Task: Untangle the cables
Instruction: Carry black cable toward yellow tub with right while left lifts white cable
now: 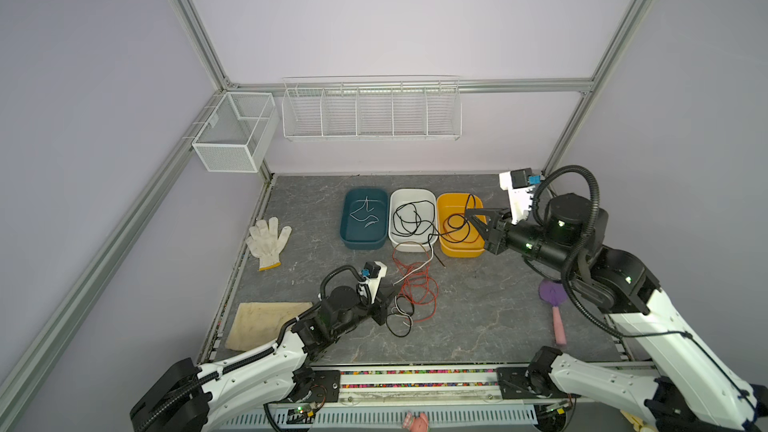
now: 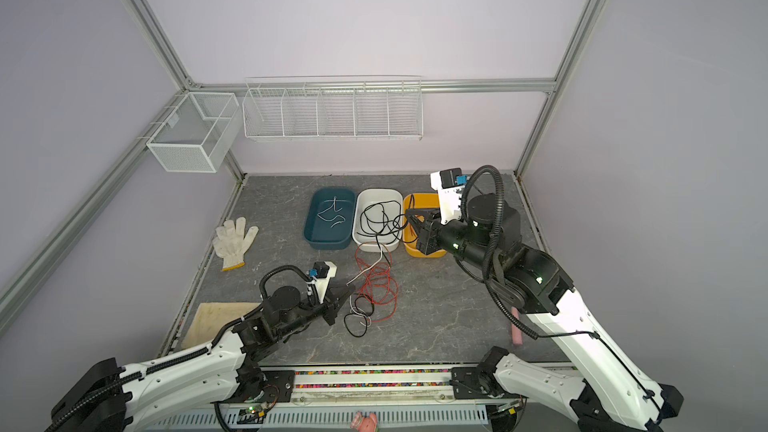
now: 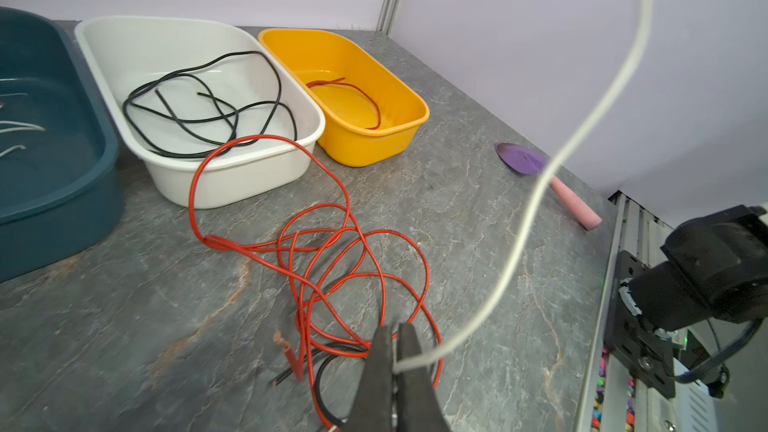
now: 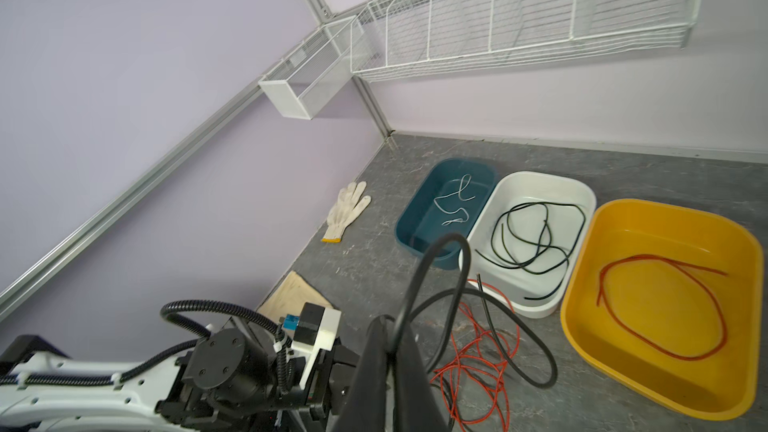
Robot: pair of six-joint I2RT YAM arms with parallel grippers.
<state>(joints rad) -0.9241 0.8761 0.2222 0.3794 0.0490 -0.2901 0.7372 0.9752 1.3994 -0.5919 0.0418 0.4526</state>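
Red-orange cables (image 1: 415, 289) lying knotted on grey table (image 1: 490, 313), just beside white tub (image 1: 411, 191), black and white strands running through. Left gripper (image 3: 395, 332) clamping white cable (image 3: 525, 226) at heap's edge, jaws closed. Right gripper (image 4: 388, 326) pinching black cable (image 4: 415, 286), holding it raised over yellow tub (image 1: 459, 252). Step, likely: drawing black strand clear. Next needing slow outward pull while left is anchoring, watching red loops snagging.
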